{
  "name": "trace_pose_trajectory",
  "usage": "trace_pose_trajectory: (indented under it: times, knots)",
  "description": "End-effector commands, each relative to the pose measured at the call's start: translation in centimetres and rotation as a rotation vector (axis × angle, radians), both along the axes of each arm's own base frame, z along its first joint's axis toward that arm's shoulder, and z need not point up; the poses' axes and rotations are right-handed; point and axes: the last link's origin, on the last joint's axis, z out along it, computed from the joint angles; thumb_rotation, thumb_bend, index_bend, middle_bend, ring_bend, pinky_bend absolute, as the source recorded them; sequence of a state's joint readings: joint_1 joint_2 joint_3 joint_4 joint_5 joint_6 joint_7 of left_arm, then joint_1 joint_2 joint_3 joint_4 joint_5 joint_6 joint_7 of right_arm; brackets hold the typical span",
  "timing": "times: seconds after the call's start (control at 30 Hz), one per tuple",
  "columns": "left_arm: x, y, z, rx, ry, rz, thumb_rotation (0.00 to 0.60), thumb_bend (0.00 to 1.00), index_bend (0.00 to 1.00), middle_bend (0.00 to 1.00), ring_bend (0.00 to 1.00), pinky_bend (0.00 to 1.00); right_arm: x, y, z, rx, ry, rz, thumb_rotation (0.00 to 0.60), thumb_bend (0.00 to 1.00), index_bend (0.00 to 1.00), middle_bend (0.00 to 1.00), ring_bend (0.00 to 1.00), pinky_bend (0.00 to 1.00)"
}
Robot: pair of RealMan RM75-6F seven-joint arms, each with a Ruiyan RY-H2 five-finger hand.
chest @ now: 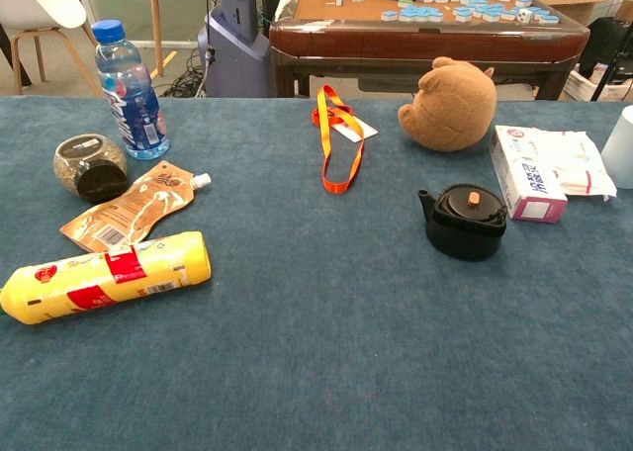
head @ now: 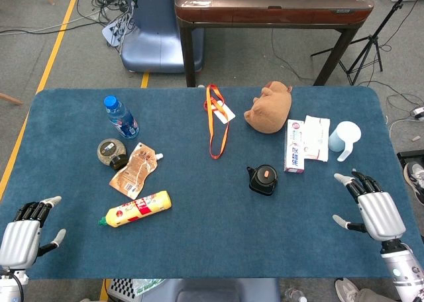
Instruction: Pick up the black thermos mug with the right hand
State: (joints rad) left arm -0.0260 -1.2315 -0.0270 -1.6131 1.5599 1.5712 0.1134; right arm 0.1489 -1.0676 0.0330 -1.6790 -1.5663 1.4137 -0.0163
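The black thermos mug (head: pixel 263 179) (chest: pixel 465 221) stands upright right of the table's middle; it is squat, with a small spout on its left and an orange button on the lid. My right hand (head: pixel 374 209) hovers near the table's front right corner, well to the right of the mug and closer to me, fingers spread and holding nothing. My left hand (head: pixel 23 229) sits at the front left corner, also with fingers apart and nothing in it. Neither hand shows in the chest view.
A white box (head: pixel 295 146) (chest: pixel 524 179), a tissue pack (head: pixel 317 138) and a pale cup (head: pixel 343 138) lie just behind and right of the mug. A brown plush (head: pixel 269 107) and orange lanyard (head: pixel 215 123) lie further back. Water bottle (head: pixel 121 117), jar (head: pixel 111 152), pouch (head: pixel 136 169) and yellow bottle (head: pixel 136 208) occupy the left.
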Motion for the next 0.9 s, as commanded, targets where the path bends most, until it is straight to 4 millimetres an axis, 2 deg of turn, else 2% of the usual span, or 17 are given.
trace_pose_trajectory:
  times: [0.03, 0.33, 0.47, 0.6, 0.9]
  knots:
    - [0.0, 0.0, 0.0, -0.002, 0.000, 0.002, 0.600, 0.25, 0.21, 0.23, 0.23, 0.15, 0.0, 0.0, -0.1, 0.002, 0.002, 0.000, 0.600, 0.02, 0.18, 0.26, 0.12, 0.16]
    - [-0.5, -0.3, 0.1, 0.003, -0.003, 0.015, 0.600, 0.25, 0.21, 0.23, 0.23, 0.15, 0.8, -0.5, -0.3, 0.019, 0.009, 0.018, 0.600, 0.02, 0.18, 0.26, 0.12, 0.16]
    - [-0.6, -0.4, 0.2, 0.003, -0.004, 0.016, 0.600, 0.25, 0.21, 0.23, 0.23, 0.15, 1.4, -1.0, -0.6, 0.038, 0.015, 0.027, 0.600, 0.02, 0.18, 0.28, 0.18, 0.16]
    - [-0.8, -0.6, 0.2, 0.008, -0.007, 0.024, 0.600, 0.25, 0.21, 0.23, 0.23, 0.15, 2.9, -2.1, -1.2, 0.073, 0.018, 0.066, 0.600, 0.02, 0.18, 0.31, 0.20, 0.16]
    - [-1.2, -0.9, 0.3, 0.011, -0.008, 0.034, 0.600, 0.25, 0.21, 0.23, 0.23, 0.15, 4.9, -3.8, -2.7, 0.117, 0.033, 0.101, 0.600, 0.02, 0.18, 0.31, 0.20, 0.16]
